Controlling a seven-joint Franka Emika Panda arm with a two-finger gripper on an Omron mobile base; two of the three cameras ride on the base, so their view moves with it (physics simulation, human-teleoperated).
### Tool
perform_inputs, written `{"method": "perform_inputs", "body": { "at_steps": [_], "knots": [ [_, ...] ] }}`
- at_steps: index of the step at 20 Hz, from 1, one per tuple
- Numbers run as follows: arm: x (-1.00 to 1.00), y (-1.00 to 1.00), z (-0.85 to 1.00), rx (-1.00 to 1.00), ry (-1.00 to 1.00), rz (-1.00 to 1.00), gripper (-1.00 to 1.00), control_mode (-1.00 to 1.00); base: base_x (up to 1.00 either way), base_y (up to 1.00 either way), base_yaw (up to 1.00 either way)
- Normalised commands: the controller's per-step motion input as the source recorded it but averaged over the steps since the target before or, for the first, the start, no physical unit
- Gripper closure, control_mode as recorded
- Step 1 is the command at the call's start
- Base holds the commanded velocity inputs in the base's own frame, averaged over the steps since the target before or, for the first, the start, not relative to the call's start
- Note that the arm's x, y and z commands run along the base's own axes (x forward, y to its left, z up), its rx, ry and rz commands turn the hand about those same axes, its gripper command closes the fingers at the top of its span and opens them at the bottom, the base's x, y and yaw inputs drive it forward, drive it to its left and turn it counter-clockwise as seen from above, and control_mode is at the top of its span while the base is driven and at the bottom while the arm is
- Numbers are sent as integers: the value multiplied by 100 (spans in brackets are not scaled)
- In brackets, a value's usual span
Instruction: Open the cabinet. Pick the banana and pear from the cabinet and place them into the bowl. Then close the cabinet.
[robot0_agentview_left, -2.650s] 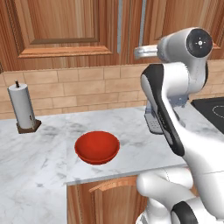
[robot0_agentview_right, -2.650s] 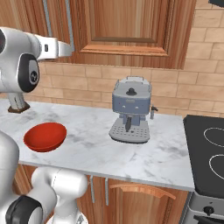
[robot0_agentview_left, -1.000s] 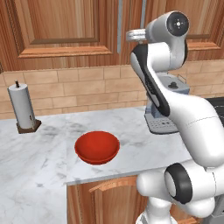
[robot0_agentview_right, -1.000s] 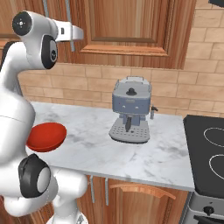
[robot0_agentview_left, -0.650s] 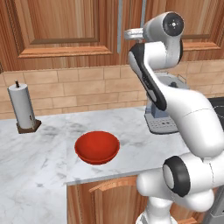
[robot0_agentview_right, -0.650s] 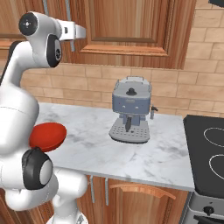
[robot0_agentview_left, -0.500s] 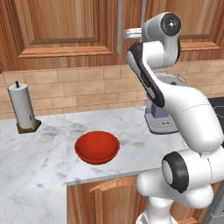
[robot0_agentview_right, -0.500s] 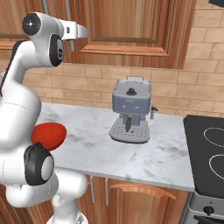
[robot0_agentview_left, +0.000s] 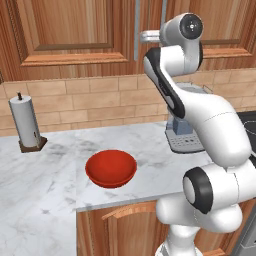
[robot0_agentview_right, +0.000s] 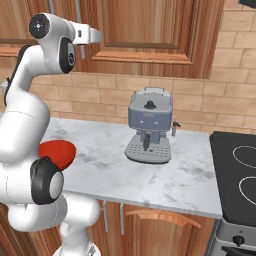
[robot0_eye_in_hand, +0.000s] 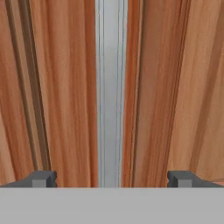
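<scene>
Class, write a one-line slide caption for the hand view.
Open gripper lined up on the cabinet door's grey metal handle, fingertips either side, not yet closed.

One red bowl (robot0_agentview_left: 111, 169), one paper-towel roll (robot0_agentview_left: 25, 121), one coffee machine (robot0_agentview_right: 149, 126), and perhaps two grey cabinet handles (robot0_agentview_left: 137, 30).

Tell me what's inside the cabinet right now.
Can't tell: the cabinet doors are shut, so whatever it holds is hidden. Only the wood fronts and a grey handle, centred between the open jaws, can be seen.
</scene>
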Motion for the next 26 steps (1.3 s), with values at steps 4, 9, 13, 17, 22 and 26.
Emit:
{"method": "perform_inputs", "body": {
  "at_steps": [4,9,13,17,22,26],
  "knots": [
    [36,0,-3,0,0,0,100,-100,0,0,0],
    [8,0,0,0,3,0,100,-100,0,0,0],
    [0,0,-1,0,1,0,100,-100,0,0,0],
    [6,0,-9,0,0,0,100,-100,0,0,0],
    [2,0,-8,0,0,0,100,-100,0,0,0],
    [-5,0,0,0,0,0,100,-100,0,0,0]
  ]
}}
